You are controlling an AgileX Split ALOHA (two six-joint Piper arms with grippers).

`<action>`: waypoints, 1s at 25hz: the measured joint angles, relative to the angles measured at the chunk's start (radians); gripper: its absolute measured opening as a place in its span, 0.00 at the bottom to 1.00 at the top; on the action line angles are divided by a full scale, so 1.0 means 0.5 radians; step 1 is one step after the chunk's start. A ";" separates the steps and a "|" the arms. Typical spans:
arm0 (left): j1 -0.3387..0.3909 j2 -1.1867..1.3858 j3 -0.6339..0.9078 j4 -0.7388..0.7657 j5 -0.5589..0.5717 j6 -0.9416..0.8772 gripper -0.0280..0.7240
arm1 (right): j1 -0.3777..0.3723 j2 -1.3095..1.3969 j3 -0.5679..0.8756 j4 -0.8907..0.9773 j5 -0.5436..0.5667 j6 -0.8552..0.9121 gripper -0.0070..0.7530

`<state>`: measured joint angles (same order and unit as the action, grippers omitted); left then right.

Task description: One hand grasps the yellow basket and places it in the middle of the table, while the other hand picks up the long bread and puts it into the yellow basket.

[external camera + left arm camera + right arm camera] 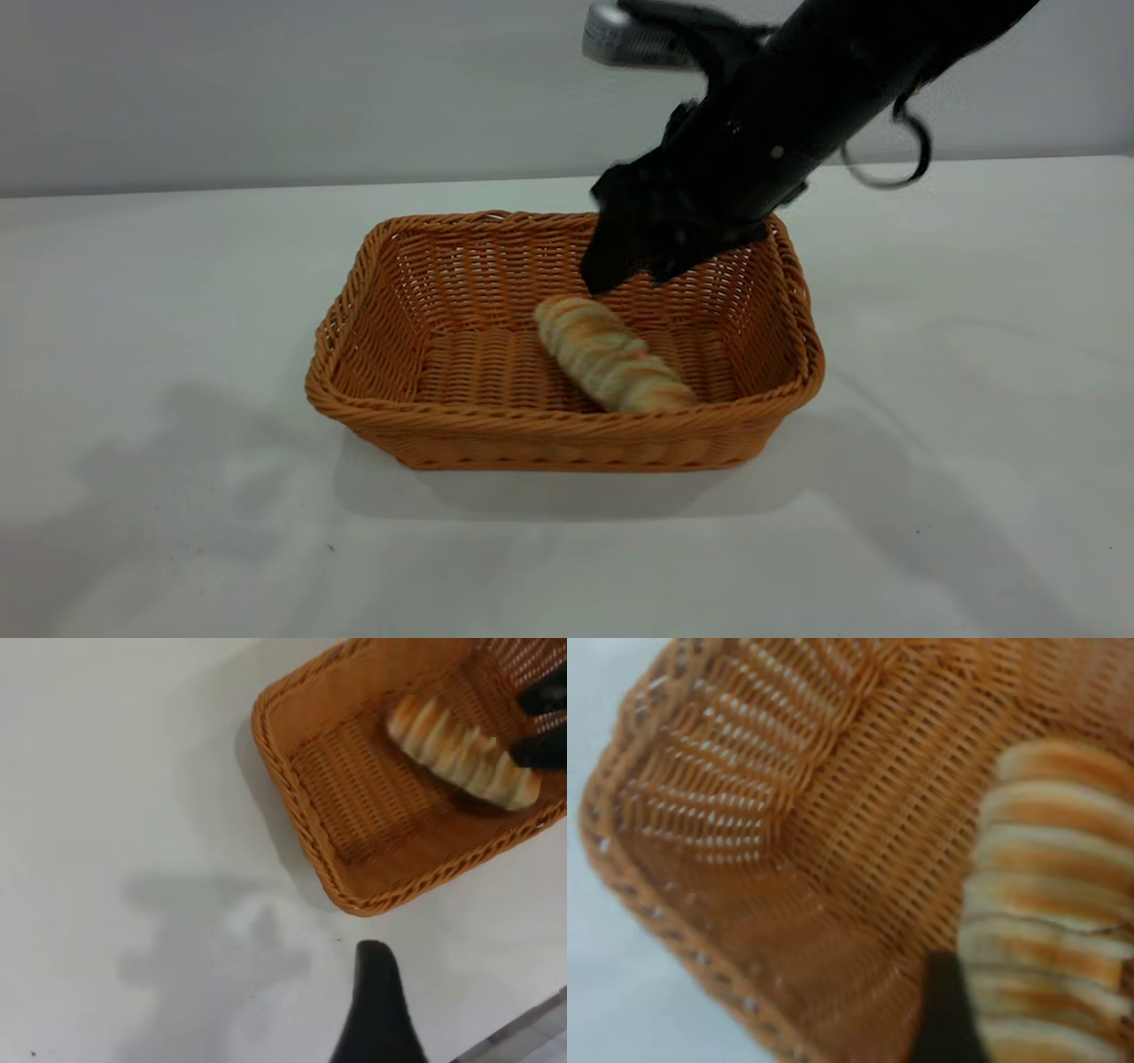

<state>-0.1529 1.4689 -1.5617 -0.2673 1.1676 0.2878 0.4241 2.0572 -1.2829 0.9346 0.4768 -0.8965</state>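
The yellow basket (567,416) stands in the middle of the white table (177,310). The long bread (611,354) lies slantwise on the basket's floor. My right gripper (633,275) hangs inside the basket over the bread's far end, near the back right wall. It is open, and its fingers stand to either side of that end. In the right wrist view one finger (948,1010) is beside the bread (1054,904). My left gripper (469,1010) is open and empty above bare table near a basket corner (354,899). It is out of the exterior view.
A grey-silver part (620,35) sits atop the right wrist, and a looped cable (895,168) hangs from that arm. White tabletop lies on all sides of the basket. The table's edge (532,1028) shows in the left wrist view.
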 joint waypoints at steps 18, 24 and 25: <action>0.000 -1.080 1.097 0.401 0.000 -0.372 0.82 | -0.276 -2.050 0.529 -1.440 1.240 1.139 0.81; 0.000 -1.436 1.572 0.401 -0.009 -0.451 0.82 | -0.276 -2.686 1.251 -1.536 1.217 1.349 0.80; 0.000 -1.499 1.651 0.397 -0.011 -0.453 0.82 | -0.276 -2.789 1.363 -1.558 1.207 1.383 0.80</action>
<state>-0.1529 0.7195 -0.7362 -0.0688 1.1621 0.0614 0.2861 0.6626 -0.6012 0.1558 1.0801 -0.2047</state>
